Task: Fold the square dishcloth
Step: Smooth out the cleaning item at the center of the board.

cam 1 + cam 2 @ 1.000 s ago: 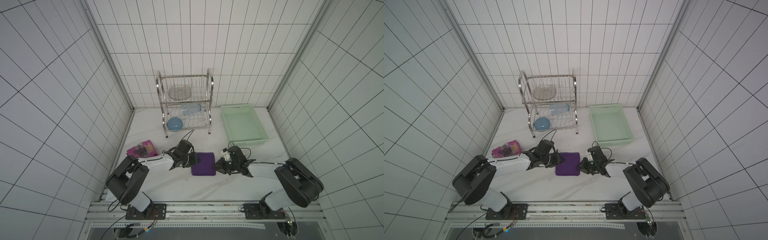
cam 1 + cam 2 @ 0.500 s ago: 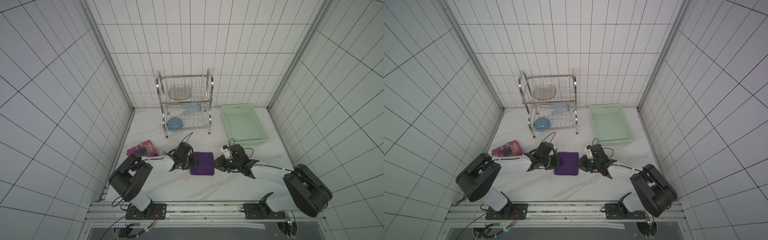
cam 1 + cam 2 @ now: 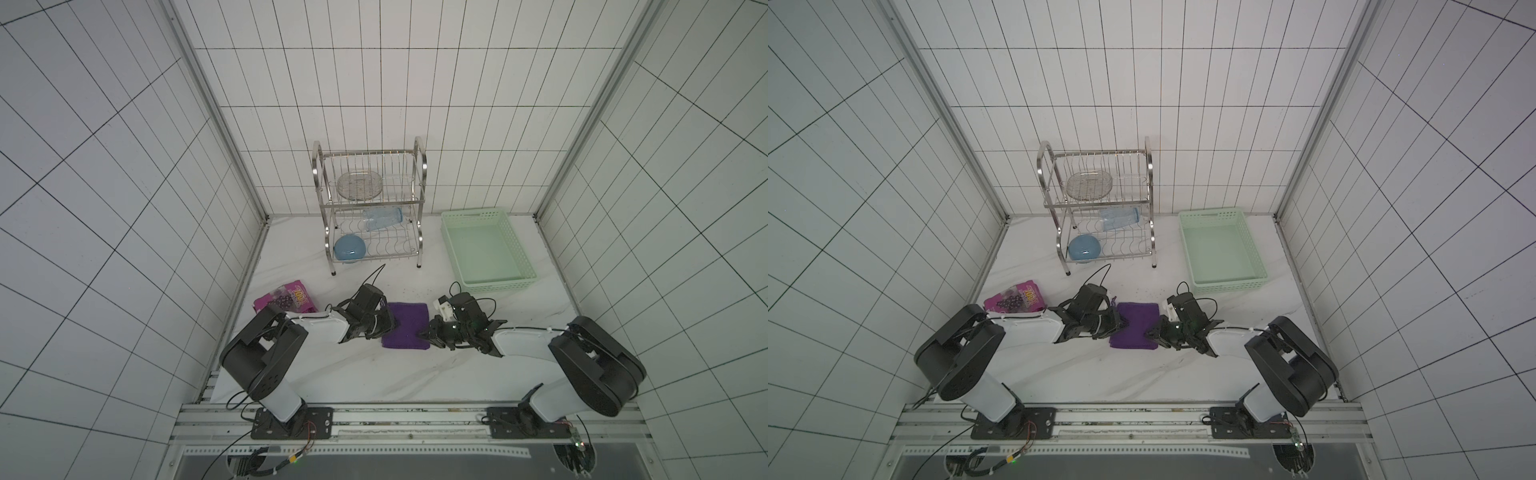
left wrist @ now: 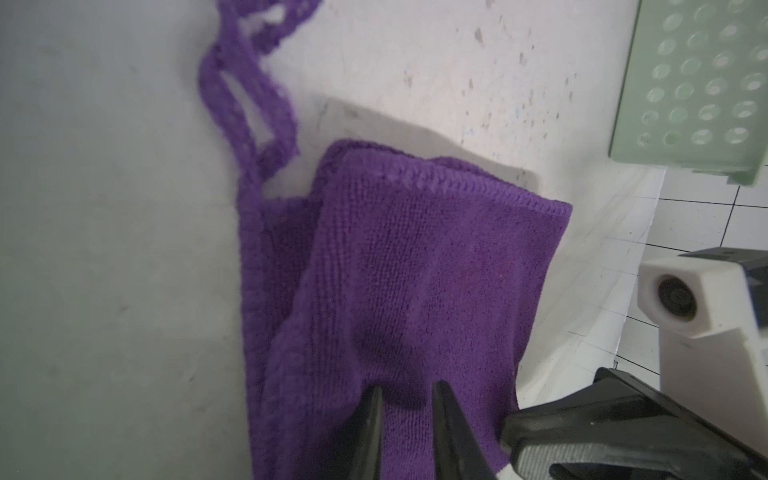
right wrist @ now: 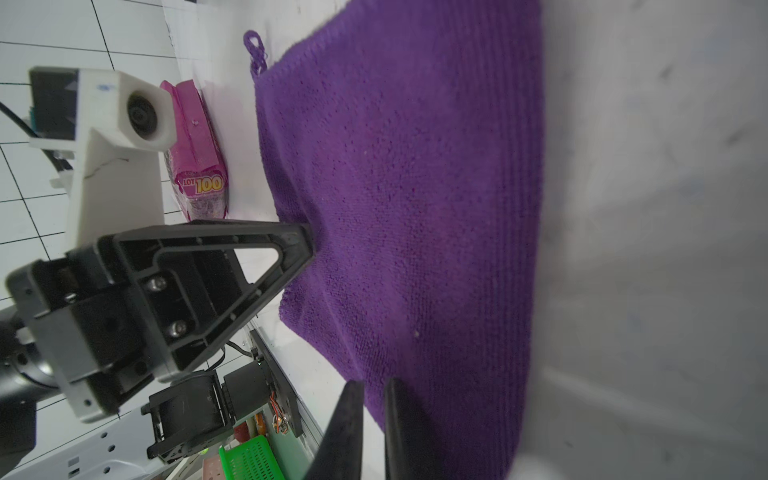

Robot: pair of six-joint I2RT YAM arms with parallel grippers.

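Square dishcloth (image 3: 406, 324) lies flat on the white table (image 3: 374, 374), lower centre in both top views, between the grippers. Left gripper (image 4: 405, 388) and right gripper (image 5: 374, 384) each show a narrow slit, tips on opposite cloth edges; a pinch cannot be told.

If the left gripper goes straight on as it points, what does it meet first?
The dishcloth: the left gripper has its tips on it. The right gripper sits across the dishcloth; whether it's in line is unclear.
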